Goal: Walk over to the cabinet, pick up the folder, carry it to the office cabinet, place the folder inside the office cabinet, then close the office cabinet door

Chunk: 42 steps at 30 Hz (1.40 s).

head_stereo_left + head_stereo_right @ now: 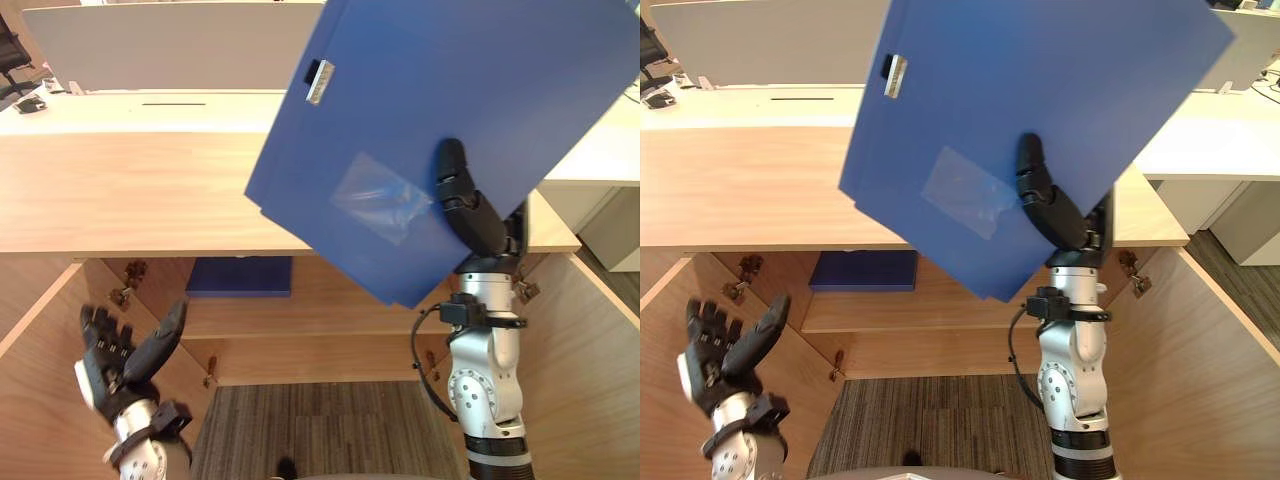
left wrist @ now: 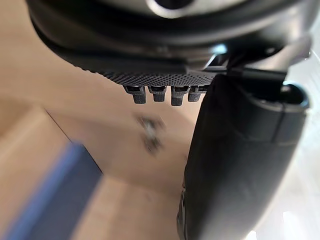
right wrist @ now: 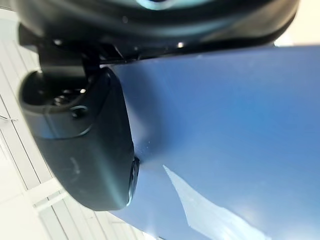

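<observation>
Right hand (image 1: 470, 205): thumb clamped on folder (image 1: 420, 90), which hangs tilted over the worktop's (image 1: 120, 190) front edge.
Left hand (image 1: 120, 350): open, in front of the open left door.
Risk: a near-corner pinch may let the folder swing, slip or clip the worktop.
Right wrist view: thumb flat on the cover. Eye views add the cabinet.

Cabinet shelf (image 1: 330, 315) rt half free; flat blue folder (image 1: 240, 276) occupies lt.
</observation>
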Available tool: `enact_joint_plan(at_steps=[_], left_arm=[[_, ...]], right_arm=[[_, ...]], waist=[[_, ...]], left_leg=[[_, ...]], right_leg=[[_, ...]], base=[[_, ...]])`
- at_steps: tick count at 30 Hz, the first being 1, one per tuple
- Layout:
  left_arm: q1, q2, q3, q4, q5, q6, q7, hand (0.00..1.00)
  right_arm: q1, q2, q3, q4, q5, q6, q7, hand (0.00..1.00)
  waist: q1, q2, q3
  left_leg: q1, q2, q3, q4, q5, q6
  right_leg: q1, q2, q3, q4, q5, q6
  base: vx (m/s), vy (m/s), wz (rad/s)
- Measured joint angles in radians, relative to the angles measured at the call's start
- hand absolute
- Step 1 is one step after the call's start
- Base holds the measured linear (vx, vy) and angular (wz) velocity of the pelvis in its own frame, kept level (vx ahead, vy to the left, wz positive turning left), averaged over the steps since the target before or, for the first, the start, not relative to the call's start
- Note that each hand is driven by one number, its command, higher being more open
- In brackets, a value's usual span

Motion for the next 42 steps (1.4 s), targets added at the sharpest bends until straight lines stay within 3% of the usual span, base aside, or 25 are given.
enact_joint_plan(at_steps=[7, 11, 13, 16, 20, 26, 31, 36, 42], left_arm=[[-0.04, 0.041, -0.05, 0.442, 0.074, 0.073, -0.054, 1.0], [-0.157, 0.106, -0.138, 0.693, 0.142, 0.105, -0.094, 1.0], [-0.261, 0.154, -0.139, 0.783, 0.167, 0.111, -0.11, 1.0], [-0.301, 0.178, -0.157, 0.817, 0.178, 0.113, -0.11, 1.0], [-0.368, 0.183, -0.196, 0.813, 0.187, 0.109, -0.109, 1.0], [-0.472, 0.173, -0.216, 0.726, 0.188, 0.095, -0.11, 1.0], [-0.488, 0.155, -0.208, 0.61, 0.183, 0.089, -0.106, 1.0], [-0.489, 0.135, -0.198, 0.533, 0.159, 0.085, -0.089, 1.0], [-0.512, 0.098, -0.227, 0.481, 0.136, 0.079, -0.069, 1.0]], right_arm=[[0.009, -0.128, 0.284, 0.126, -0.131, 0.021, 0.036, 0.0], [-0.118, -0.161, 0.424, 0.307, -0.245, 0.064, 0.055, 0.0], [-0.237, -0.174, 0.479, 0.407, -0.334, 0.085, 0.049, 0.0], [-0.278, -0.193, 0.512, 0.418, -0.415, 0.088, 0.044, 0.0], [-0.328, -0.202, 0.513, 0.439, -0.463, 0.097, 0.005, 0.0], [-0.371, -0.161, 0.346, 0.454, -0.397, 0.121, -0.075, 0.0], [-0.498, -0.128, 0.098, 0.453, -0.125, 0.118, -0.204, 0.0], [-0.658, -0.132, -0.035, 0.461, 0.005, 0.085, -0.308, 0.0], [-0.881, -0.132, -0.151, 0.678, 0.194, 0.071, -0.402, 0.0]], waist=[[0.009, -0.006, 0.024], [0.022, -0.006, 0.145], [0.024, 0.017, 0.253], [0.022, 0.036, 0.314], [0.023, 0.063, 0.36], [0.04, 0.083, 0.398], [0.065, 0.093, 0.41], [0.08, 0.093, 0.419], [0.095, 0.093, 0.419]], left_leg=[[-0.027, 0.006, 0.0, 0.001, 0.004, -0.002], [-0.137, 0.018, 0.001, 0.096, -0.01, 0.0], [-0.295, 0.047, 0.002, 0.291, -0.074, 0.003], [-0.387, 0.06, 0.004, 0.396, -0.117, -0.003], [-0.573, 0.069, 0.002, 0.547, -0.159, 0.002], [-0.845, 0.1, -0.002, 0.778, -0.218, 0.009], [-1.013, 0.108, -0.021, 0.917, -0.25, 0.011], [-1.099, 0.118, -0.023, 0.985, -0.265, 0.009], [-1.138, 0.129, -0.025, 1.015, -0.269, 0.005]], right_leg=[[-0.033, -0.001, 0.0, 0.014, -0.002, -0.001], [-0.132, 0.0, 0.007, 0.088, -0.007, -0.01], [-0.253, 0.007, 0.014, 0.195, -0.026, -0.019], [-0.347, 0.011, 0.025, 0.298, -0.06, -0.017], [-0.553, -0.006, 0.033, 0.494, -0.128, -0.02], [-0.829, -0.018, 0.038, 0.745, -0.202, -0.023], [-0.991, -0.029, 0.04, 0.898, -0.252, -0.031], [-1.083, -0.03, 0.046, 0.977, -0.275, -0.037], [-1.123, -0.028, 0.044, 1.009, -0.282, -0.042]], base=[[0.0, 0.0, 0.0], [-0.07, 0.005, 0.0], [-0.14, 0.012, -0.05], [-0.19, 0.027, -0.11], [-0.19, 0.015, 0.02], [-0.13, -0.004, 0.01], [-0.08, -0.041, 0.07], [-0.04, -0.07, -0.01], [-0.03, -0.071, -0.01]])
